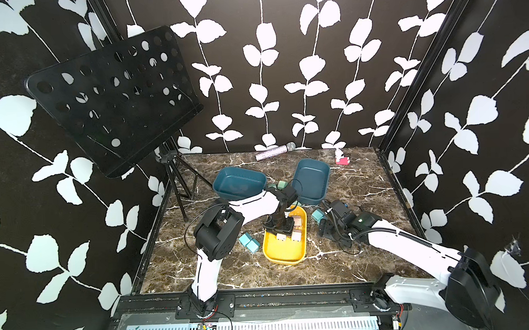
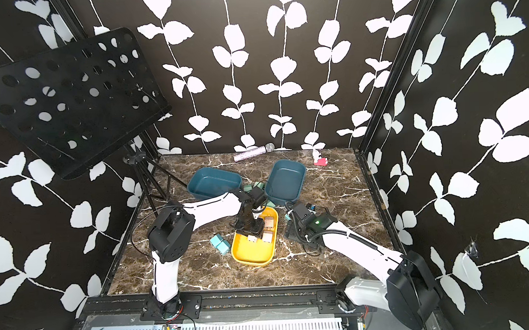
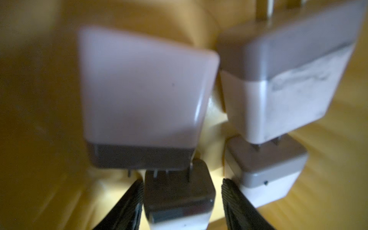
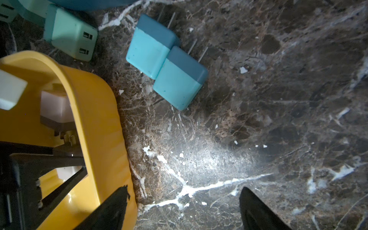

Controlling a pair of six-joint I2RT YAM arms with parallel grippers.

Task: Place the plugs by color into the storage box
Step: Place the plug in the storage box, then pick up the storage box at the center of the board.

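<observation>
Plugs (image 3: 147,89) crowd the tray (image 1: 284,253), blurred; left gripper (image 3: 182,183) straddles one, jaws slack; right gripper (image 4: 184,189) spread at tray's right edge.

You see a glossy, marble-look tabletop (image 4: 268,129) and a shiny yellow plastic tray (image 4: 93,111). The light blue plugs (image 4: 148,52) look like smooth, matt plastic, with thin metal prongs (image 4: 203,54).

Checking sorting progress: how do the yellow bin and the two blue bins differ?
The yellow bin holds beige plugs; the blue bins look empty. The yellow bin lies nearer the robot's base, with the left gripper in it; the blue bins lie farther back, no gripper at them. All are shallow, round-cornered.
</observation>
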